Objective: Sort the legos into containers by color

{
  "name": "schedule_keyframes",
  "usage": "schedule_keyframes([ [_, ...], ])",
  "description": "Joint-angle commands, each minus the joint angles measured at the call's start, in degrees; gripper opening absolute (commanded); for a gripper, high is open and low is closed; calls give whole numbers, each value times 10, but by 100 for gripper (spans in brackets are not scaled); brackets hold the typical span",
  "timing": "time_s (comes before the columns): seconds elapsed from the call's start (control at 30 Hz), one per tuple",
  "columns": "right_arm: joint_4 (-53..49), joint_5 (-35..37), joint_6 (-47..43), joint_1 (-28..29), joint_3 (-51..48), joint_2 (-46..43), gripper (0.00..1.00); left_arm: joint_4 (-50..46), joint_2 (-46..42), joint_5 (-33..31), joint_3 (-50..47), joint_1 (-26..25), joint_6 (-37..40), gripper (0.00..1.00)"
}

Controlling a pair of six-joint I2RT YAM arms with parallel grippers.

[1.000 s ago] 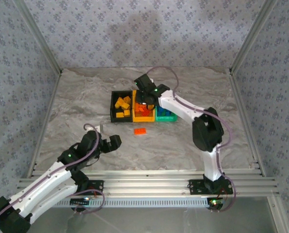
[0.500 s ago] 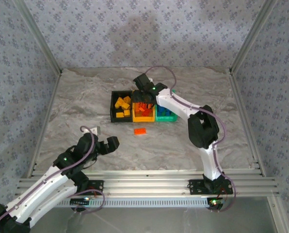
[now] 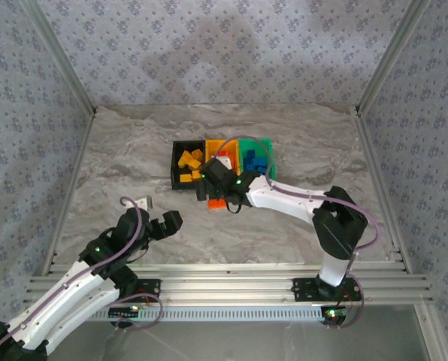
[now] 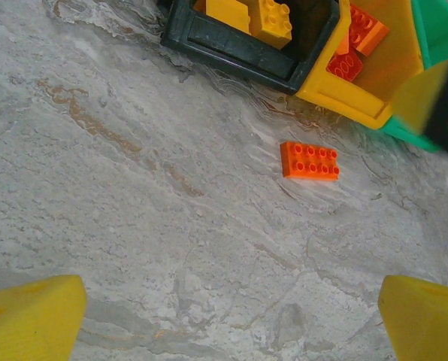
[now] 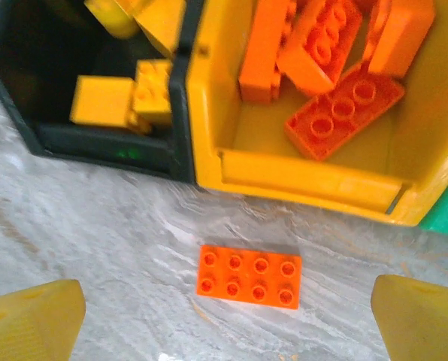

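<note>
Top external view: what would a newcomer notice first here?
Three bins sit in a row mid-table: a black bin holding yellow bricks, an orange-yellow bin holding red-orange bricks, and a green bin holding blue bricks. A loose red-orange brick lies on the table just before the orange-yellow bin. The right gripper hovers over it, jaws open.

Left arm (image 3: 66,282) stretches low from its base at the near left corner toward the middle, its left end effector (image 3: 170,222) spread wide, yellow fingertips (image 4: 30,316) far apart with nothing between them. Right arm (image 3: 299,203) bends sharply at the elbow and reaches leftward, the right end effector (image 3: 211,189) pointing down, its fingertips (image 5: 28,320) likewise parted and empty.
</note>
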Motion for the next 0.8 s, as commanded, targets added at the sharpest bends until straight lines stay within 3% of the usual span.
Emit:
schedule_keyframes([
  [0.0, 15, 24, 26, 9, 0, 43, 100, -11, -4, -13, 1, 1, -7, 99],
  [0.33, -43, 45, 34, 16, 58, 149, 97, -16, -10, -19, -7, 1, -9, 100],
  [0.77, -80, 23, 39, 22, 76, 180, 69, -13, -11, -22, -12, 2, -7, 100],
])
